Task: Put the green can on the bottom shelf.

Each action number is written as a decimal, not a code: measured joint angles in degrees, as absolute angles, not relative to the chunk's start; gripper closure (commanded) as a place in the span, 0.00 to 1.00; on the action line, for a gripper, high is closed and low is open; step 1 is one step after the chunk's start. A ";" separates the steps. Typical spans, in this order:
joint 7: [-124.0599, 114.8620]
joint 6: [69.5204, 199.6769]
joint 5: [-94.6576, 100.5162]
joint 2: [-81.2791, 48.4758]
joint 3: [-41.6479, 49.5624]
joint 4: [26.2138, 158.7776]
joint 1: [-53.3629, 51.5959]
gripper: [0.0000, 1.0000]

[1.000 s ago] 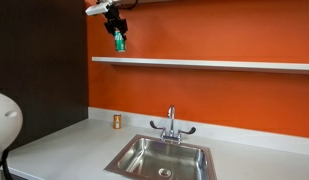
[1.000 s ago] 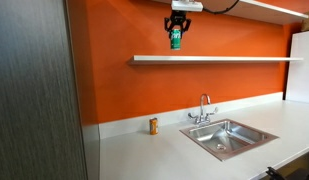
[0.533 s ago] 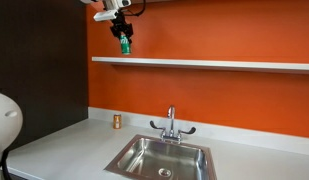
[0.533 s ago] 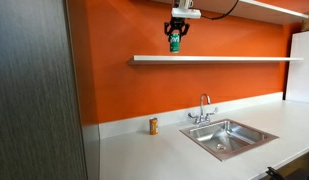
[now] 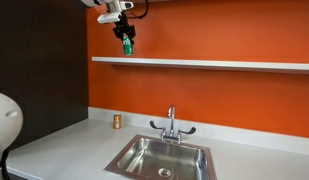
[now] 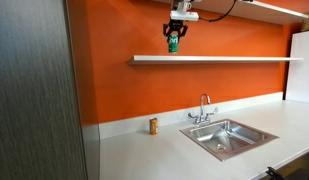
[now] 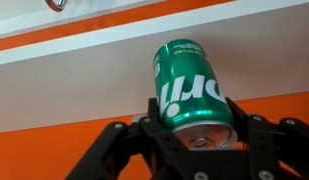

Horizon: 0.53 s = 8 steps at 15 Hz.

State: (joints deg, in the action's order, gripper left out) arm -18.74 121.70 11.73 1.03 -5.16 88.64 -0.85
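My gripper (image 5: 125,38) (image 6: 175,35) is shut on the green can (image 5: 126,45) (image 6: 174,43) and holds it upright in the air, just above the near end of the bottom shelf (image 5: 224,63) (image 6: 234,58), a long pale shelf on the orange wall. In the wrist view the can (image 7: 189,85) fills the space between the black jaws (image 7: 194,125), with the pale shelf (image 7: 74,80) behind it.
A small brown-copper can (image 5: 117,120) (image 6: 152,125) stands on the grey countertop (image 5: 64,150) (image 6: 154,155) by the wall. A steel sink (image 5: 164,155) (image 6: 226,138) with a faucet (image 5: 172,122) (image 6: 203,108) is set into the counter. A dark panel (image 6: 34,90) stands beside the wall.
The gripper with the green can has moved in towards the wall and the shelf and slightly down.
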 measured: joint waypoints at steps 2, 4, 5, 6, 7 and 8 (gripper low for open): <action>-18.65 121.70 11.73 0.01 -4.97 87.60 -0.86 0.61; -18.48 121.70 11.73 -1.09 -4.66 86.58 -0.93 0.61; -18.43 121.70 11.73 -1.65 -4.55 86.07 -0.95 0.61; -18.36 121.70 11.73 -2.19 -4.47 85.60 -0.95 0.61; -18.28 121.70 11.73 -2.70 -4.41 85.13 -0.97 0.61; -18.16 121.70 11.70 -3.17 -4.34 84.70 -1.02 0.61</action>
